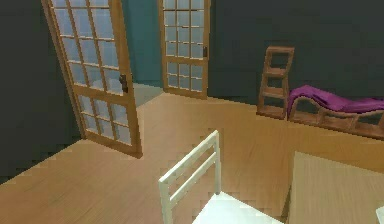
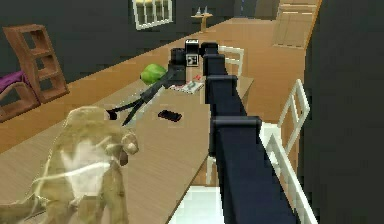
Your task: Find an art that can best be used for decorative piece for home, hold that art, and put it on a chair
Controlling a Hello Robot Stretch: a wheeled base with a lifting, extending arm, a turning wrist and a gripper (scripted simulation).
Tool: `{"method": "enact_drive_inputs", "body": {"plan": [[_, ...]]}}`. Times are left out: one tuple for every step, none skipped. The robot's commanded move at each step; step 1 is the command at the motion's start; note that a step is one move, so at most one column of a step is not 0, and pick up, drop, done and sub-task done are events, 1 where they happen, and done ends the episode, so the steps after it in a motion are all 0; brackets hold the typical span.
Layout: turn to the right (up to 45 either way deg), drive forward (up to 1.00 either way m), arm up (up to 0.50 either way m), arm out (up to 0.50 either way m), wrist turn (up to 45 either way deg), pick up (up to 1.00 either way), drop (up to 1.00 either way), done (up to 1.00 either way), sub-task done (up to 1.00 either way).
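- I'm watching the gripper (image 2: 128, 112) reaching out over the long wooden surface (image 2: 180, 145), with its thin fingers (image 2: 150, 93) angling down toward the arm side view's left.
- The fingertips are ending right at a tan animal statue (image 2: 88, 165). That's the art piece, showing large in that view's bottom left corner. With the surface behind it, I honestly can't tell whether the gripper is grasping it or anything at all.
- A small dark item (image 2: 170, 115) is lying on the surface near the arm (image 2: 235, 140), and a green lump (image 2: 153, 72) is sitting farther along.
- A white chair (image 2: 295, 110) is standing on the arm's other side, by the surface's edge.
- In the forward view, a white slat-back chair (image 1: 195, 180) is showing at the bottom, just beside the surface's corner. Glass-paned wooden doors (image 1: 95, 70) are standing beyond it.
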Motion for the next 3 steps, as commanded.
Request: {"method": "enact_drive_inputs", "body": {"plan": [[0.0, 0.0, 0.0, 0.0, -12.0, 0.0, 0.0, 0.0, 0.0], [0.0, 0.0, 0.0, -0.42, 0.0, 0.0, 0.0, 0.0, 0.0], [-45.0, 0.0, 0.0, 0.0, 0.0, 0.0, 0.0, 0.0, 0.0]]}}
